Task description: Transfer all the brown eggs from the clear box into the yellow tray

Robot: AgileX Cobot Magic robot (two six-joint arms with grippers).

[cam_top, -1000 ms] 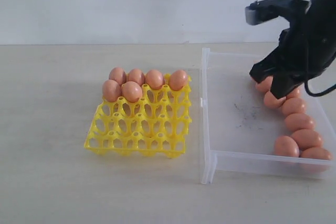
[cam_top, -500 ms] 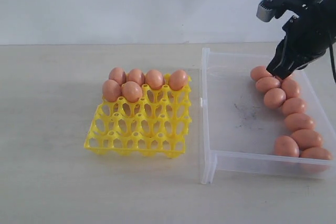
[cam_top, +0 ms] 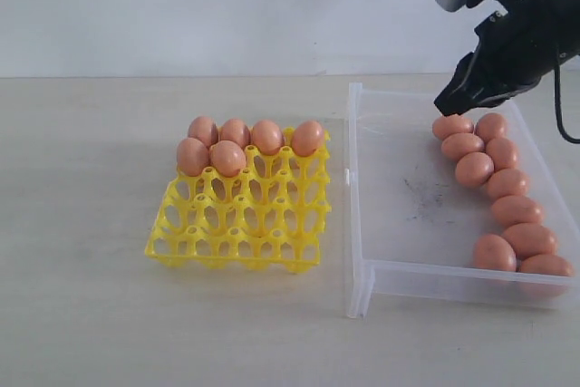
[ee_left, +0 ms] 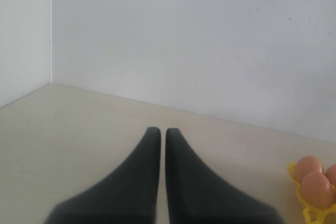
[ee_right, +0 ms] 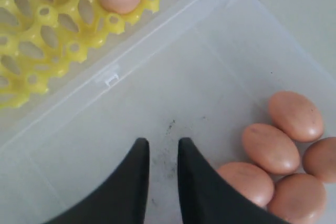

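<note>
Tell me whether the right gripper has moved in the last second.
Yes. Judged against the clear box, the right gripper has moved along above the row of brown eggs and gone toward the box's far wall.

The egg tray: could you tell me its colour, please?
The tray is bright yellow, clearest in the exterior view.

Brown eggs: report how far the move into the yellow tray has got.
Done: six brown eggs sit in the yellow tray. In hand: nothing; the right gripper hovers empty, jaws slightly apart, over the clear box. Left: ten eggs lie in the box, along its side away from the tray.
</note>
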